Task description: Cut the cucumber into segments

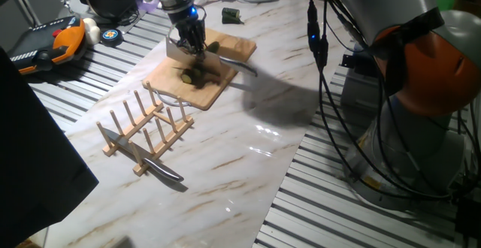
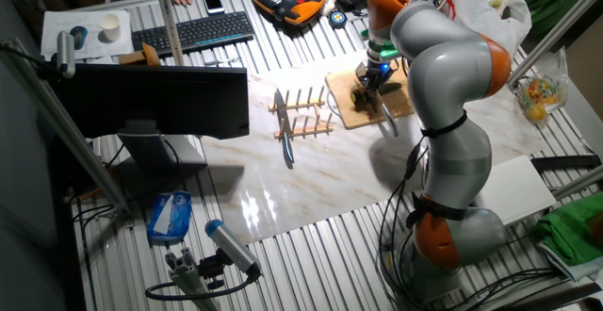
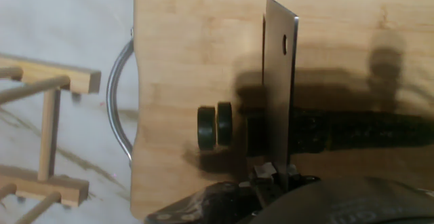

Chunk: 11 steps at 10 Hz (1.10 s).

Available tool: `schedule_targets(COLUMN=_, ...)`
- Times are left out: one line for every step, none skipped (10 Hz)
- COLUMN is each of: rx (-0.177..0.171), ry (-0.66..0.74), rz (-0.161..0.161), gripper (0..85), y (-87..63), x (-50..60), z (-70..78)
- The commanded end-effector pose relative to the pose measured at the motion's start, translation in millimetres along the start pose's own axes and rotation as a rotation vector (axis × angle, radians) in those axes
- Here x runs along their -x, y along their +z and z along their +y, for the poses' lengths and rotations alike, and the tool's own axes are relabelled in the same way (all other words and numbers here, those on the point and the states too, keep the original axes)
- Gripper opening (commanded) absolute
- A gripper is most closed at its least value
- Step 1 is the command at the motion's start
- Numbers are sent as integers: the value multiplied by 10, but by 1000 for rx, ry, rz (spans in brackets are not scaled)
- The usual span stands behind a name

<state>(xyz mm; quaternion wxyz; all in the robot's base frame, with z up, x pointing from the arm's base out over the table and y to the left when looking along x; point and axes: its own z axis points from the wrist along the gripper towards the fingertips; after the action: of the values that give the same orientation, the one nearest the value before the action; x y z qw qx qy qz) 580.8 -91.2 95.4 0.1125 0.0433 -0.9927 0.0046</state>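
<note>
Where the board lies, segments rest.

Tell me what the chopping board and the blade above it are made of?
The cutting board looks like pale unvarnished wood, with visible grain. The cleaver blade looks like dull grey metal, thin and flat with a hole punched near the tip.

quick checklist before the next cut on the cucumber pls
1. Cleaver held in gripper: ok, blade edge-down over the board.
2. Cucumber lying on cutting board: ok, it runs under the blade.
3. Two cut segments apart from the blade: ok, they stand left of it.
4. Blade through to the board: cannot tell.
5. Dish rack and spare knife off the board: ok.
</note>
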Motion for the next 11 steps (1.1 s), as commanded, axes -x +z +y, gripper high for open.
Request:
schedule_targets(rx=0, ry=-2, rz=-1, gripper=7, y=43, x=1, z=-6)
schedule_targets(rx=12, ry=-4, rz=-5, gripper=7, y=58, x=8, z=-24)
schedule_targets(rx=16, ry=-1, rz=-15, gripper=7, y=60, x=14, z=-28)
schedule_targets(rx=13, ry=0, rz=-24, gripper=7, y=61, x=23, z=-27)
schedule_targets(rx=27, ry=0, rz=-42, gripper=7, y=68, x=37, z=-25)
schedule_targets(rx=31, ry=2, rz=-56, gripper=7, y=78, x=63, z=-20)
schedule_targets(rx=33, ry=5, rz=-64, gripper=7, y=84, x=79, z=-18)
schedule_targets(rx=38, ry=5, rz=-72, gripper=7, y=88, x=89, z=-17)
schedule_targets(rx=44, ry=7, rz=-83, gripper=7, y=92, x=97, z=-14)
schedule_targets(rx=49, ry=8, rz=-99, gripper=7, y=94, x=103, z=-13)
schedule_targets(rx=54, ry=11, rz=-115, gripper=7, y=94, x=104, z=-12)
